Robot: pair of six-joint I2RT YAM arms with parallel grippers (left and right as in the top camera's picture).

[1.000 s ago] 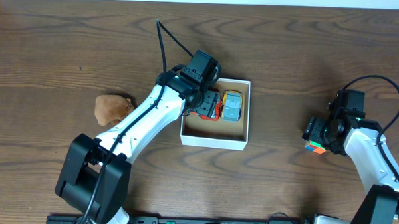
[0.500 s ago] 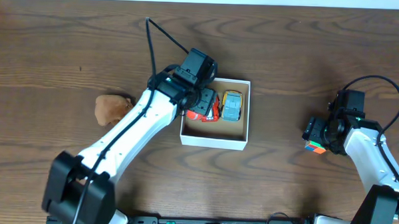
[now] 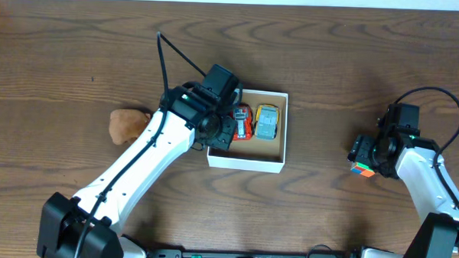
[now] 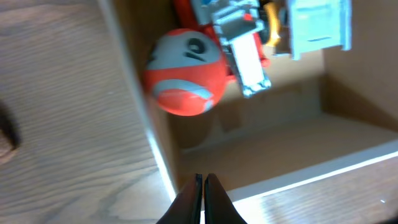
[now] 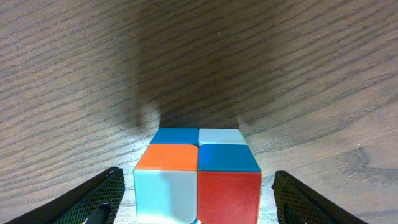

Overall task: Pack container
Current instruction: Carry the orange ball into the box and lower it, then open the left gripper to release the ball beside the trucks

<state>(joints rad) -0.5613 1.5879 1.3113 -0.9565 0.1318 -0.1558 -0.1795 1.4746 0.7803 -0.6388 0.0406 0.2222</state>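
Container (image 3: 284,150) mid-worktop already holds 2 cars (image 3: 268,121), maybe 1 ball (image 4: 183,81). Left gripper (image 4: 202,186) pressed together, empty. Right gripper (image 5: 199,186) spread around cube (image 5: 186,158) near right edge: clamp, carry over next.

White arm links (image 3: 148,153) with black joints, black looping cables (image 3: 182,54), dark mesh-patterned pincer fingers (image 5: 93,199).

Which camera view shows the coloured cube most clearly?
The right wrist view: the cube fills the lower centre, tiles clear. Overhead shows it small, at the right claw. The left wrist view misses it.
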